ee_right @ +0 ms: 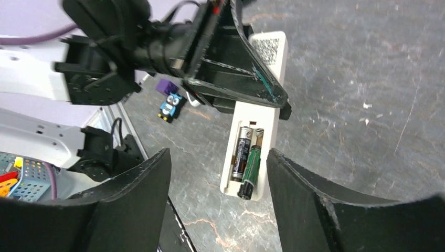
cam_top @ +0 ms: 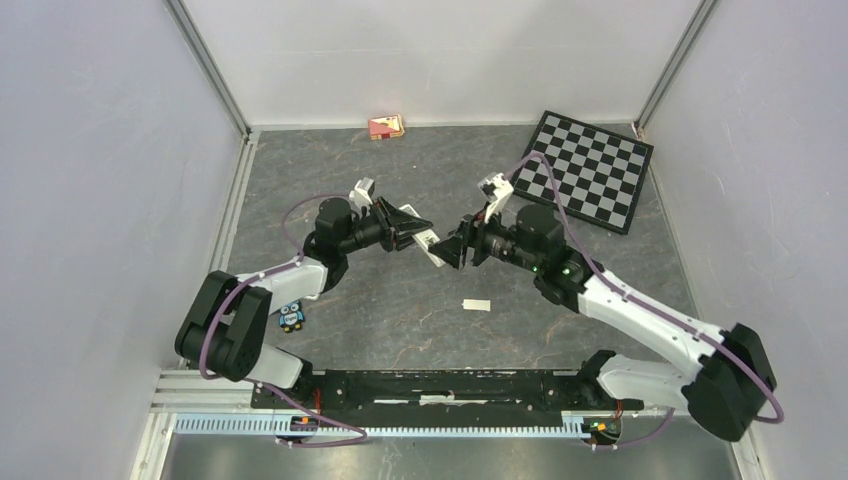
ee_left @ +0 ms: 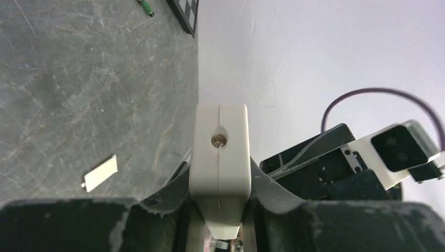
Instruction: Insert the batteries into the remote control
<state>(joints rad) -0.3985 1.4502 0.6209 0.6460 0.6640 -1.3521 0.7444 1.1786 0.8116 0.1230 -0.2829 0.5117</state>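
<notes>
My left gripper [cam_top: 420, 232] is shut on the white remote control [cam_top: 430, 243] and holds it above the table; its end fills the left wrist view [ee_left: 220, 152]. In the right wrist view the remote's [ee_right: 262, 52] battery bay is open. A black battery [ee_right: 242, 152] lies seated in it. A green battery [ee_right: 251, 168] lies beside it, its dark end sticking out over the bay's edge. My right gripper [ee_right: 219, 155] is open and empty, with a finger on each side of the remote's near end, not touching it. Another slim green cylinder [ee_left: 146, 7] lies on the table.
The white battery cover [cam_top: 477, 305] lies on the table in front of the grippers, also in the left wrist view [ee_left: 101, 173]. A checkerboard [cam_top: 590, 170] lies at back right, a red box [cam_top: 386, 127] at the back wall, and a small owl toy [cam_top: 291, 317] near the left arm.
</notes>
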